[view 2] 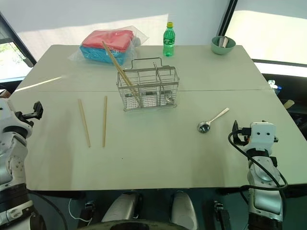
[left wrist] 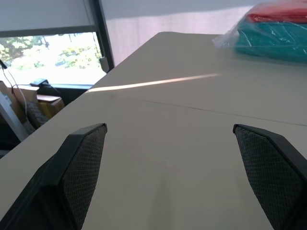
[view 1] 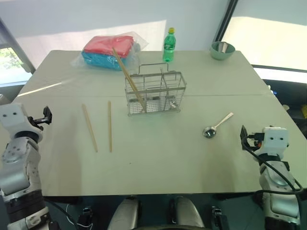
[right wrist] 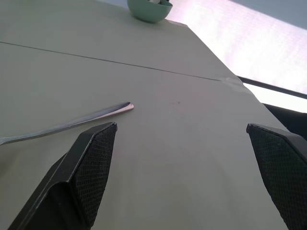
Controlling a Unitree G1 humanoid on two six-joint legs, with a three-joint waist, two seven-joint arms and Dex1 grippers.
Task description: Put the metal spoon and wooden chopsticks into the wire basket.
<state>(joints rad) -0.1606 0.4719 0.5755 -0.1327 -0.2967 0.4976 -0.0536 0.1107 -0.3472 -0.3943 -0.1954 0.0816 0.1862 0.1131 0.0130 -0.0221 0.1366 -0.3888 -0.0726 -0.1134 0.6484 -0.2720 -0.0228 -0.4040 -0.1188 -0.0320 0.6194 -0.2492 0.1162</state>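
Standing near the middle of the pale surface (view 1: 158, 158) is the wire basket (view 1: 154, 93), and two wooden chopsticks (view 1: 128, 79) already lean in its left compartment, tips poking up and back toward the left. Two more wooden chopsticks lie flat on the surface to the left of the basket and a little nearer the robot, well apart from it: one (view 1: 89, 128) angled slightly, the other (view 1: 110, 126) almost straight, side by side without touching. Over to the right of the basket and nearer the robot rests the metal spoon (view 1: 216, 126), bowl toward the robot, handle pointing away and to the right. Behind the basket sit a green bottle (view 1: 169, 45) with a yellow cap, a plastic bag of red and blue cloths (view 1: 109, 50) to its left, and a pale green bowl (view 1: 222, 50) far to the right. The left end effector (left wrist: 182, 182) hovers wide apart and empty, far left of the basket; the right end effector (right wrist: 192, 182) is equally spread and empty, just right of the spoon.
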